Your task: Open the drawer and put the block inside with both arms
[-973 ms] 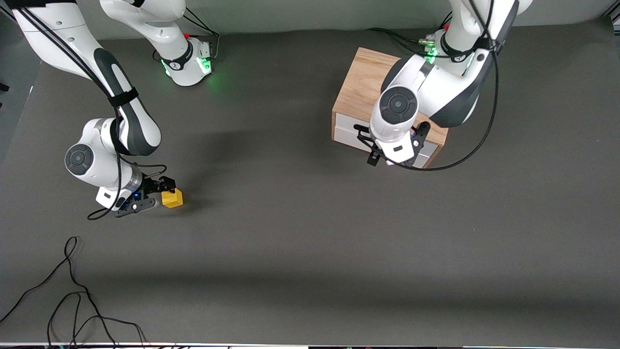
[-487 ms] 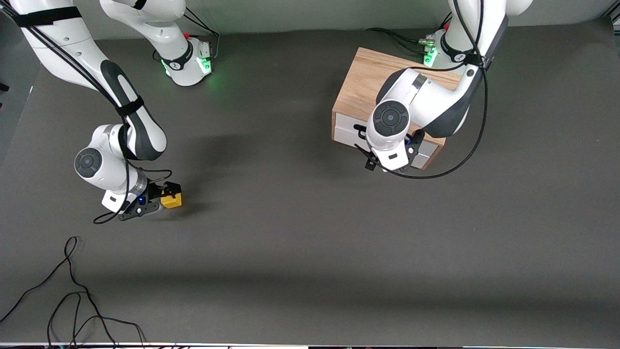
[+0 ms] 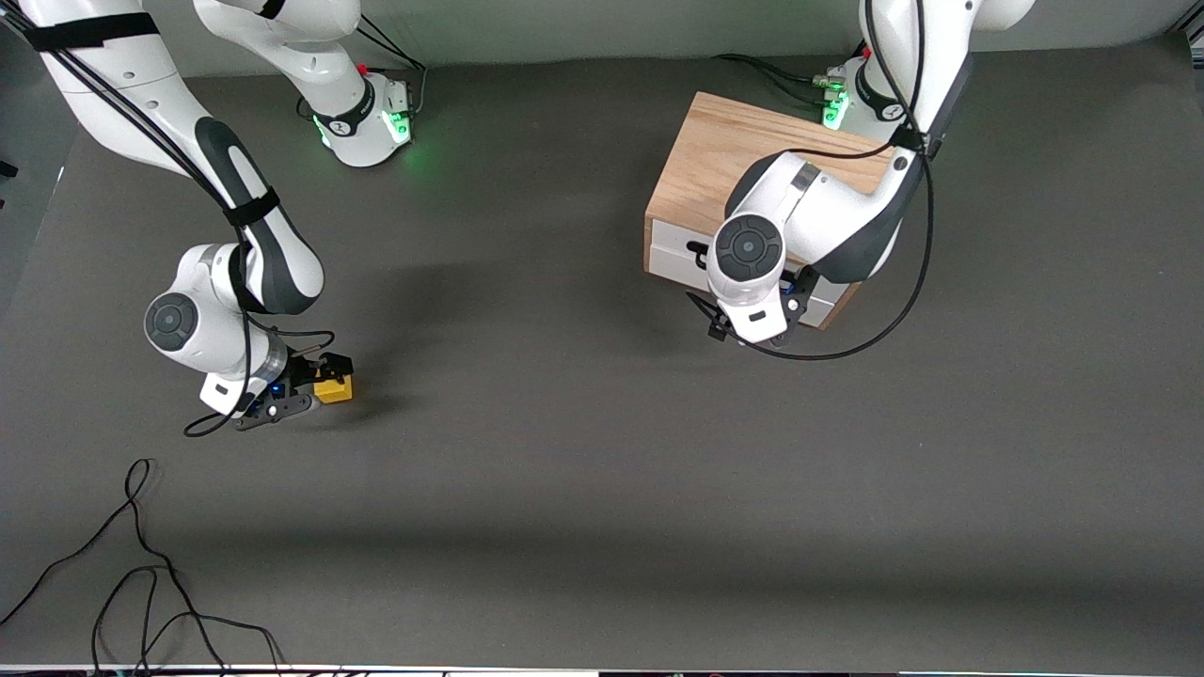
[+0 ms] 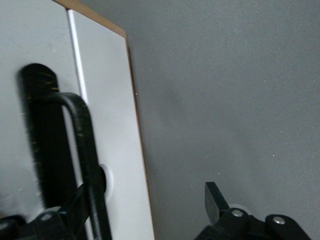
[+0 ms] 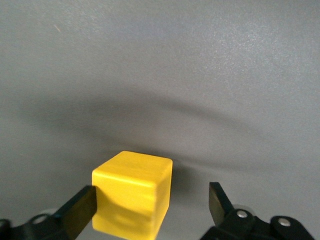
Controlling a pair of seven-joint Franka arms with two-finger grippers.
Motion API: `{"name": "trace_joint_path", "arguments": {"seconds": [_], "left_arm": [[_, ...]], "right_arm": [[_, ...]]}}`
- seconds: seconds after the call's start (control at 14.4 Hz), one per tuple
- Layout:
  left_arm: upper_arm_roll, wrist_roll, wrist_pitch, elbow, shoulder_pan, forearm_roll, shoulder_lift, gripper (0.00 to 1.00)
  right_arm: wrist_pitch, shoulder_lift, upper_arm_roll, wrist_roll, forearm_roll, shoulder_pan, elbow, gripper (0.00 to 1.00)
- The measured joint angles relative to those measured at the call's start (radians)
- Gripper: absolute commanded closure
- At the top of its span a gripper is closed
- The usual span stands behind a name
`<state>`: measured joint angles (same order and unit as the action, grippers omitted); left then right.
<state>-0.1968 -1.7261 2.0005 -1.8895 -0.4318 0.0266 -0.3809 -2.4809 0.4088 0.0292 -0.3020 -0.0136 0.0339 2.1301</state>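
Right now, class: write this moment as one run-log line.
drawer: closed | left gripper: open at handle | right gripper: open around block | block: on table

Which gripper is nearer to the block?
Right. The right gripper is open around the block; the left gripper is at the drawer, toward the left arm's end.

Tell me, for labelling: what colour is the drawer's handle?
Black; the handle shows best in the left wrist view.

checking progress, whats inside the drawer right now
Nothing can be seen inside: the drawer looks shut in its wooden box. The block sits on the table between the right gripper's open fingers.
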Motion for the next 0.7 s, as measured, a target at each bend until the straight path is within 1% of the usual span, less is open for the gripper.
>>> {"name": "trace_joint_path", "arguments": {"seconds": [0.14,0.42,0.7], "left_arm": [[0.0,0.0,0.007,0.001,0.0,0.006,-0.01,0.0],[0.001,-0.001,0.02,0.023,0.0,0.027,-0.02,0.0],[0.004,-0.002,0.03,0.108,0.0,0.047,-0.078,0.0]], "right_arm": [[0.071,-0.001,0.002,0.011,-0.002,0.0,-0.037,0.0],[0.087,0.003,0.003,0.018,-0.006,0.0,-0.043,0.0],[0.079,0.013,0.002,0.021,-0.017,0.001,-0.039,0.0]]}}
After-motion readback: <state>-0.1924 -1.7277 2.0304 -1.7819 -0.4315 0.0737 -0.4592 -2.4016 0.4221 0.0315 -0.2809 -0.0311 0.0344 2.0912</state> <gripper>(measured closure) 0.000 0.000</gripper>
